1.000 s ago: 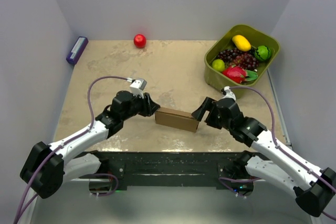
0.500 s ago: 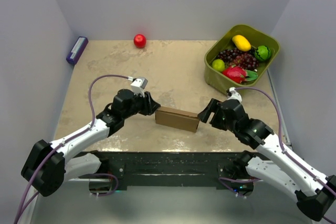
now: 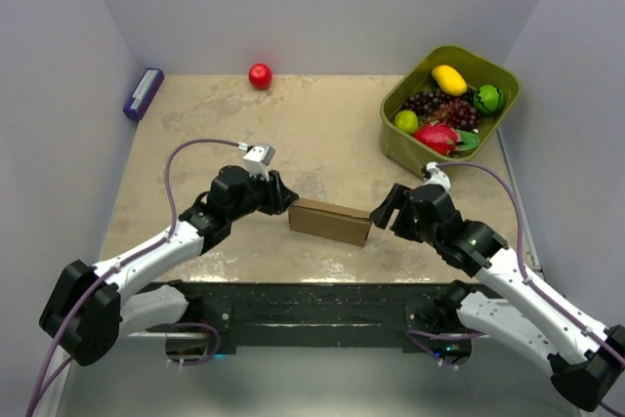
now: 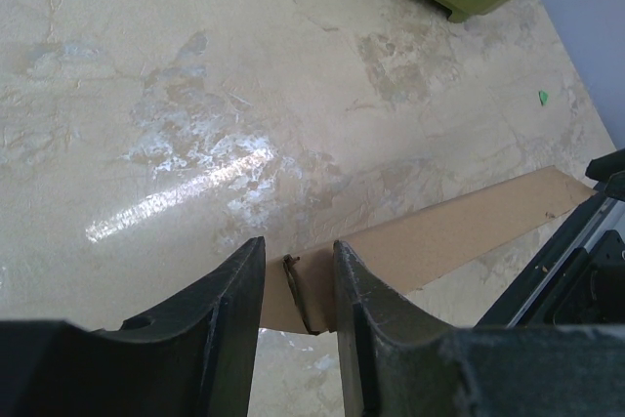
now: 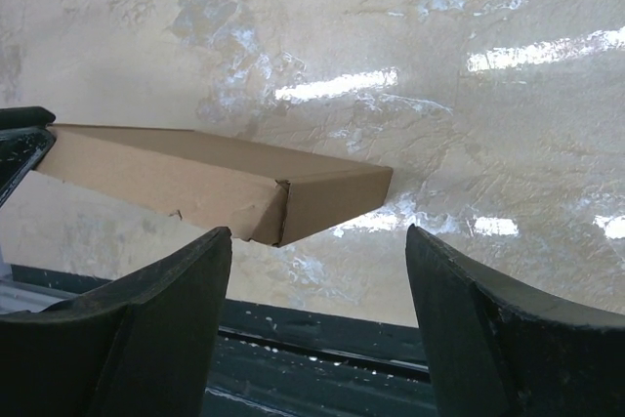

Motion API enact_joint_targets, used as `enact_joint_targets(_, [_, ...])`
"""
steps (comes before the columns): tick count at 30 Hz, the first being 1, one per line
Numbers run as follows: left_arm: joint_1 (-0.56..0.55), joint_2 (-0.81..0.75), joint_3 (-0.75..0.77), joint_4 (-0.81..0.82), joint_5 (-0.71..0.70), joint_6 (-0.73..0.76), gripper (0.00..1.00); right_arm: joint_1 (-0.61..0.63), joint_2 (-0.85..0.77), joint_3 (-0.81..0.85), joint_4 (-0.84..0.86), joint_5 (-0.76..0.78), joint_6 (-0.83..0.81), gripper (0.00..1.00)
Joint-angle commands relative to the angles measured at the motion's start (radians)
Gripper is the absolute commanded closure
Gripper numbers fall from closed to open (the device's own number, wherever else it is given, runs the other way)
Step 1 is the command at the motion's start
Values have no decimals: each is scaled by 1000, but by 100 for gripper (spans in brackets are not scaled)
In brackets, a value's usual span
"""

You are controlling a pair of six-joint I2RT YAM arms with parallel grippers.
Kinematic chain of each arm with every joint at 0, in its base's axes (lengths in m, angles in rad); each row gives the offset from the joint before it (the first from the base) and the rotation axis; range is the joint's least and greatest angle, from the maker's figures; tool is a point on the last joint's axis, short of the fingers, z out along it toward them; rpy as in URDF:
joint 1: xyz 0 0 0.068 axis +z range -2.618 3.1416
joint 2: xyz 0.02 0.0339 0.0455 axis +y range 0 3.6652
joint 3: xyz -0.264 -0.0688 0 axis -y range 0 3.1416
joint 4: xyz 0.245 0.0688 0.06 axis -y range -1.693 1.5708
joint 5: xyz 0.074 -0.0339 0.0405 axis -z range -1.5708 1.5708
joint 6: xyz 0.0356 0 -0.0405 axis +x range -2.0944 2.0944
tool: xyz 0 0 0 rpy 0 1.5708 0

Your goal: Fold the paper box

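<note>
Paper box long axis roughly parallels the table near edge. Left gripper clamps its left end; right gripper stands open at the right end.

A: What kind of site is this?
B: Robot lab cell. Left arm and right arm are bolted to a black base rail at the table edge. Plain walls box it in on three sides.
A: Anything else?
B: An exposed purple cable, and a green bin of glossy prop-like fruit.
</note>
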Motion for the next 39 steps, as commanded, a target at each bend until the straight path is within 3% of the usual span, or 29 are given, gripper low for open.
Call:
enact_joint_targets(1, [5,14,0,-116,-22,42,62,-6,-3,-9,1,16,-5,28])
enact_joint_targets(30, [5,12,-1,-116,-19,47,62,-6,-7,-158,-1,-42,13,43])
enact_joint_targets(35, [5,11,0,-116,-19,50,62,-6,-9,-150,4,-61,20,43])
enact_joint_targets(39, [5,8,0,-117,-21,52,62,-6,-18,-88,-7,-56,15,35])
